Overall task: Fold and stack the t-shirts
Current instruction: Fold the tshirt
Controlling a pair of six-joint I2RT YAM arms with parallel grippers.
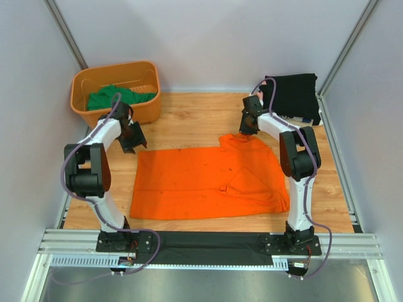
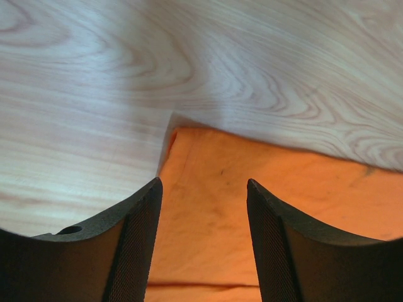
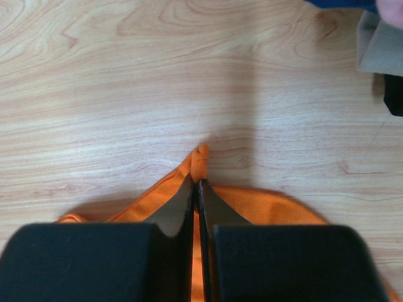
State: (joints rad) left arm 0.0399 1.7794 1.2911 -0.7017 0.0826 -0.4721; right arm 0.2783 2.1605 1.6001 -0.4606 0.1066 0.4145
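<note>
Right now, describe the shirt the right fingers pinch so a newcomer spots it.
On the wooden table, at its middle, the orange t-shirt lies spread out, a far edge pinched by the right fingers. The green shirt is crumpled in the basket and the black one folded at far right; only this one lies open.

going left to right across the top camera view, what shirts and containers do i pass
orange basket holding the green t-shirt → orange t-shirt spread flat → black t-shirt
</note>
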